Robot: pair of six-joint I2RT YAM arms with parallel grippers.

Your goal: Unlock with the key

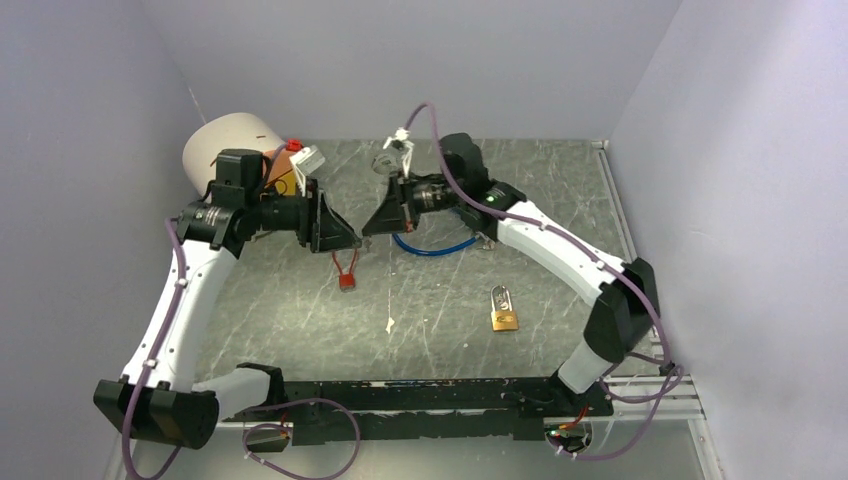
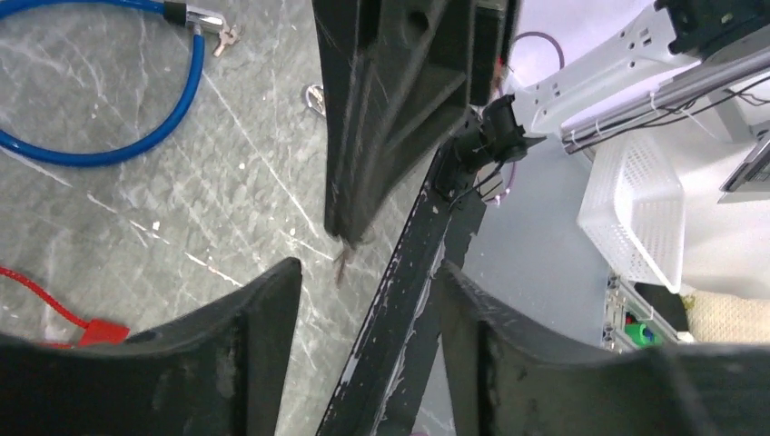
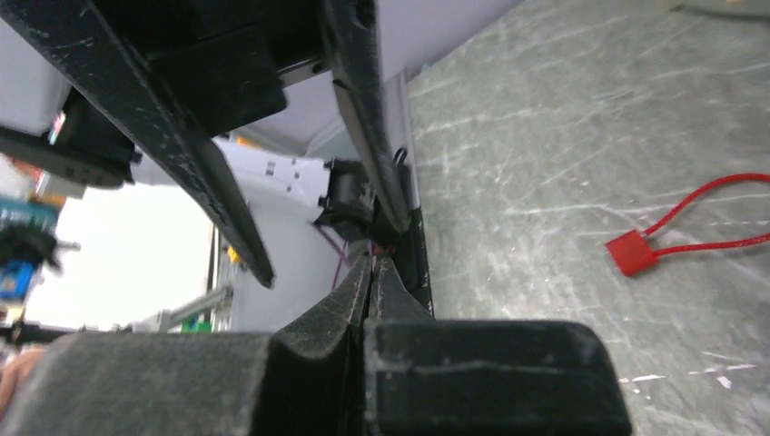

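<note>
A brass padlock [image 1: 503, 310] with a silver shackle lies on the grey table, near the right arm and apart from both grippers. My right gripper [image 1: 378, 222] is raised over the table's middle and shut on a small key. The key's thin tip [image 2: 342, 264] sticks out below the shut fingers [image 2: 381, 136] in the left wrist view. In its own view the right gripper [image 3: 372, 263] has its jaws pressed together. My left gripper [image 1: 338, 232] faces it closely from the left. The left gripper [image 2: 368, 282] is open and empty, its jaws wide apart.
A red tag on a red cord [image 1: 346, 276] lies under the grippers and shows in both wrist views [image 2: 100, 331] [image 3: 631, 252]. A blue cable lock [image 1: 435, 246] lies behind the right gripper. A paper roll [image 1: 230, 145] and small boxes [image 1: 290, 175] stand at the back left.
</note>
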